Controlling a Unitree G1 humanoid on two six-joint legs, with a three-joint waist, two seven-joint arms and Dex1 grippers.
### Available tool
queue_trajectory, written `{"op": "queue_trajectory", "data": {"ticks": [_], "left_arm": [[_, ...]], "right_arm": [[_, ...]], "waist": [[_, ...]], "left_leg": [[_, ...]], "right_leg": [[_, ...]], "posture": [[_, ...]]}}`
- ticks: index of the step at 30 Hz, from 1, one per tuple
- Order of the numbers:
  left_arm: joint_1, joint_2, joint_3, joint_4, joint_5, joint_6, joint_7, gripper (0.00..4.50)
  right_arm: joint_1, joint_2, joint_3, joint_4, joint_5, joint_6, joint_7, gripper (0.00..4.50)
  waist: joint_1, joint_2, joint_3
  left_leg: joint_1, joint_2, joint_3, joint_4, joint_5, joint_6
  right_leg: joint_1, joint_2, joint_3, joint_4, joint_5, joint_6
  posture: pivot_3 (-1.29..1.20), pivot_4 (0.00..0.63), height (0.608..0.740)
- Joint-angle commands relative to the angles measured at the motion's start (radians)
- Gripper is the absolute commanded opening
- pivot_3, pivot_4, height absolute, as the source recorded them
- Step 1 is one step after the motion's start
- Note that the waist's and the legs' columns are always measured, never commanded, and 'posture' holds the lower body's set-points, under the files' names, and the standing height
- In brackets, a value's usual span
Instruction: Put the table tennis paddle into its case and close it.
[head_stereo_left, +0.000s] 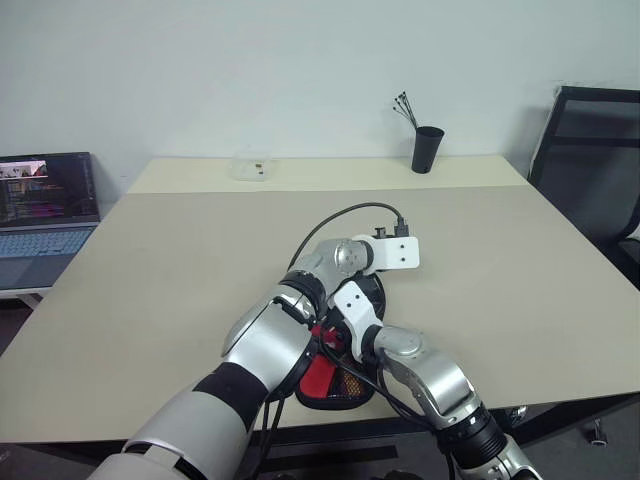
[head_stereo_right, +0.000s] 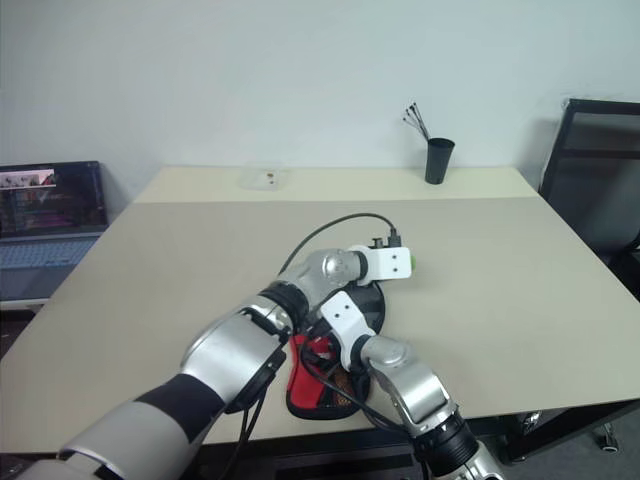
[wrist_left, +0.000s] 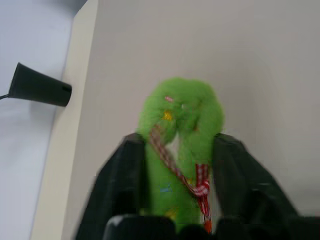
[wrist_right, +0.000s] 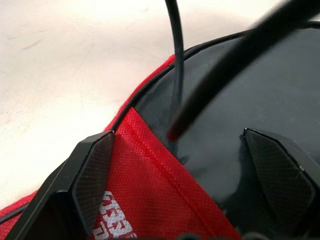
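The case (head_stereo_left: 320, 378) lies at the table's near edge, red panel and black fabric showing under my two arms. Its green fuzzy charm (wrist_left: 182, 120) with a red checked ribbon stands between the parted fingers of my left gripper (wrist_left: 180, 141), its fur brushing both; it also peeks out by the white wrist mount (head_stereo_right: 410, 264). My right gripper (wrist_right: 178, 136) is open, its fingers spread wide right over the case (wrist_right: 150, 200) where the red panel meets the black part. The table tennis paddle is hidden.
A black cup of sticks (head_stereo_left: 427, 148) and a small clear box (head_stereo_left: 250, 165) stand at the far edge of the beige table (head_stereo_left: 500, 260). A laptop (head_stereo_left: 45, 205) sits off to the left, a black chair (head_stereo_left: 590, 150) to the right. A black cable (head_stereo_left: 340, 218) arcs over my left wrist.
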Motion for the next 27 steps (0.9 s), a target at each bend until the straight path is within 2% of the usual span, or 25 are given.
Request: {"op": "queue_trajectory", "data": {"ticks": [1, 4, 5, 9, 13, 18, 22, 27], "left_arm": [[-0.015, 0.006, 0.035, -0.046, -0.036, -0.019, -0.009, 3.31], [-0.007, 0.037, 0.053, -0.049, -0.055, -0.007, 0.007, 4.28], [-0.004, 0.045, 0.06, -0.049, -0.059, -0.003, 0.012, 4.45], [0.011, 0.09, 0.088, -0.055, -0.085, -0.004, 0.011, 4.45], [0.015, 0.133, 0.168, -0.071, -0.168, -0.006, -0.027, 4.45], [0.052, 0.168, 0.291, -0.106, -0.321, 0.003, -0.237, 4.45], [0.126, 0.219, 0.31, -0.159, -0.367, -0.008, -0.364, 4.45], [0.194, 0.273, 0.355, -0.235, -0.443, 0.049, -0.429, 4.45]], "right_arm": [[0.037, -0.004, 0.049, 0.128, -0.003, 0.069, 0.026, 4.5], [0.017, 0.0, 0.044, 0.15, -0.005, 0.054, 0.029, 4.5], [0.012, 0.0, 0.042, 0.157, -0.006, 0.049, 0.032, 4.5], [-0.015, 0.002, 0.025, 0.172, -0.007, 0.036, 0.037, 4.5], [-0.035, -0.006, -0.007, 0.116, 0.013, 0.059, 0.05, 4.5], [-0.034, -0.031, -0.068, -0.093, 0.138, 0.209, 0.126, 4.5], [-0.041, -0.129, -0.121, -0.265, 0.222, 0.32, 0.184, 4.5], [-0.047, -0.248, -0.215, -0.423, 0.347, 0.434, 0.242, 4.5]], "waist": [[-0.005, 0.0, 0.0], [-0.014, 0.0, -0.002], [-0.015, 0.001, -0.002], [-0.015, 0.001, -0.005], [-0.014, 0.001, -0.006], [-0.012, 0.001, -0.005], [-0.012, 0.001, -0.005], [-0.012, 0.001, -0.004]], "left_leg": [[0.0, 0.0, 0.0, 0.0, 0.0, 0.0], [0.0, 0.0, 0.0, 0.0, 0.0, 0.0], [0.001, 0.0, 0.0, 0.0, 0.0, 0.0], [0.002, 0.001, 0.001, 0.0, 0.0, 0.0], [0.003, 0.002, 0.0, 0.0, 0.0, 0.0], [0.0, 0.001, 0.0, 0.0, 0.0, 0.0], [-0.001, 0.0, 0.001, 0.0, -0.001, -0.002], [-0.003, 0.001, 0.0, 0.0, -0.001, -0.002]], "right_leg": [[0.0, 0.0, 0.0, 0.0, 0.0, 0.0], [0.0, 0.0, 0.0, 0.0, 0.0, 0.0], [0.0, 0.0, 0.001, 0.001, 0.0, 0.0], [0.0, 0.001, 0.001, 0.002, 0.0, 0.0], [0.0, 0.001, 0.001, 0.003, 0.0, 0.0], [0.0, 0.001, 0.001, 0.001, 0.0, 0.0], [-0.001, 0.0, 0.0, 0.0, 0.0, 0.0], [-0.003, 0.001, 0.0, 0.001, 0.0, 0.0]], "posture": [[0.0, 0.15, 0.74], [0.0, 0.15, 0.74], [0.0, 0.15, 0.74], [0.0, 0.15, 0.74], [0.0, 0.15, 0.74], [0.0, 0.15, 0.74], [0.0, 0.15, 0.74], [0.0, 0.15, 0.74]]}}
